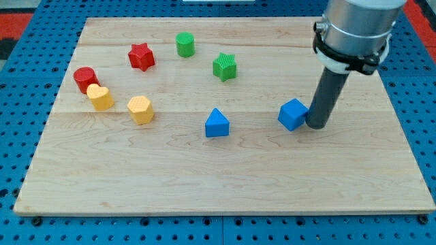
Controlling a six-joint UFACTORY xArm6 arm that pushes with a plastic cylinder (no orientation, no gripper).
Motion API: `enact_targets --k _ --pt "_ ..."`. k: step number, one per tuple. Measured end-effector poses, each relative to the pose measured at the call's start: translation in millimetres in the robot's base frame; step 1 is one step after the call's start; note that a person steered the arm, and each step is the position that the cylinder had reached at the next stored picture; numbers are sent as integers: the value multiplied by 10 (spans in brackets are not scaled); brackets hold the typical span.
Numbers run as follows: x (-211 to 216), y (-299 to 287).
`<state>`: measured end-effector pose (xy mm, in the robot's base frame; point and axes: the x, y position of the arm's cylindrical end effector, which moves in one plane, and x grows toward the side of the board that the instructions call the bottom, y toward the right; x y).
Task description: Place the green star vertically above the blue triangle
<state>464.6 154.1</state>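
- While scanning from the view's left: red cylinder (86,78) touching yellow heart (100,97), yellow hexagon (140,109) nearby.
- Further up: red star (142,56), green cylinder (184,45).
- Mid-board: green star (224,67), up and slightly right of blue triangle (216,124).
- Rightward: blue cube (293,113), touched by my tip (315,125); no pincer fitted.

The table top (225,170) is light wood with thin brown lines. Around it is blue with rows of small dark dots. The star (224,67) and the cylinder (184,44) are green. The triangle (216,123) and the cube (293,113) are blue. Another star (141,56) and a round block (85,79) are red. The heart (100,97) and the six-sided block (139,109) are yellow. The rod (326,95) is dark grey.
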Motion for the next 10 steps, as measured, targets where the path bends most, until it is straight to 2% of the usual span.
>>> enact_targets --k 1,2,4,5,7,8,10 --pt "-7 38" --pt "187 154" --pt "-695 153" --pt "-1016 -81" --pt "-1484 -1048" --pt "-1483 -1387" --pt "-1482 -1578"
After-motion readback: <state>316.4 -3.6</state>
